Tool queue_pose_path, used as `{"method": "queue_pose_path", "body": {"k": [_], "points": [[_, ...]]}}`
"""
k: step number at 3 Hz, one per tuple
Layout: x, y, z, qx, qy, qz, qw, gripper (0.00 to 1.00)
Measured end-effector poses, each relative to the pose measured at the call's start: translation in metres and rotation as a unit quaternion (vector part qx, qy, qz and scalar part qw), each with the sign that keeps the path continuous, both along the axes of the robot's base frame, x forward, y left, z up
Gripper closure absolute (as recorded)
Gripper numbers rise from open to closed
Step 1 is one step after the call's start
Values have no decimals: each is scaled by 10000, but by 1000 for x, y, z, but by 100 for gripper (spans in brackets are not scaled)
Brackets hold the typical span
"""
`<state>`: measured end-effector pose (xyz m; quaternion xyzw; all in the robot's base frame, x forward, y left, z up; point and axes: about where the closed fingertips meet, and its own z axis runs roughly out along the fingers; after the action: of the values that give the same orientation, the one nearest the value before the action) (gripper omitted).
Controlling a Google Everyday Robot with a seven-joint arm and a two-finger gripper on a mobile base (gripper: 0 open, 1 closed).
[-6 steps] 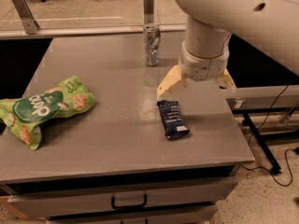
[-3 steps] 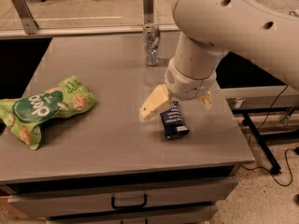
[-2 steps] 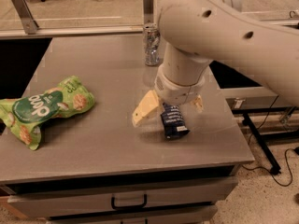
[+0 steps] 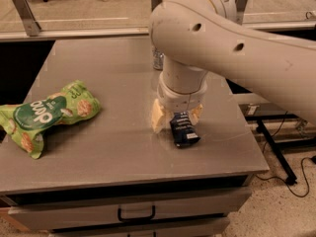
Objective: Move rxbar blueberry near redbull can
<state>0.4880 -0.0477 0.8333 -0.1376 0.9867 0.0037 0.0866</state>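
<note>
The rxbar blueberry (image 4: 185,131), a dark navy wrapper, lies flat on the grey table (image 4: 108,147) near its right front part. My gripper (image 4: 177,116) has come down over the bar's far end. Its tan fingers (image 4: 158,118) stand apart, one on each side of the wrapper, and the jaws look open. The wrist hides the top of the bar. The redbull can (image 4: 157,59) stands at the back of the table. Only a sliver of it shows behind my arm.
A green crinkled chip bag (image 4: 44,115) lies at the table's left edge. A drawer with a black handle (image 4: 136,214) sits under the tabletop. A rail and glass partition (image 4: 74,31) run behind the table. Cables (image 4: 291,177) lie on the floor to the right.
My gripper has swung left and down from beside the bar until its fingers straddle the bar's far end. The arm now covers most of the can. The bar has not moved.
</note>
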Motion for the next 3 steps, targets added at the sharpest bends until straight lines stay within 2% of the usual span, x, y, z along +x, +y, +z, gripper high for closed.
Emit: {"method": "queue_pose_path", "body": {"k": [1,2,3], "points": [[3,-3,-5,-66,-2,-125,9999,65],[3,-3,-2,-77,-1,-125,9999,88],[25,3,16,51,-352,1,9994,100]]}}
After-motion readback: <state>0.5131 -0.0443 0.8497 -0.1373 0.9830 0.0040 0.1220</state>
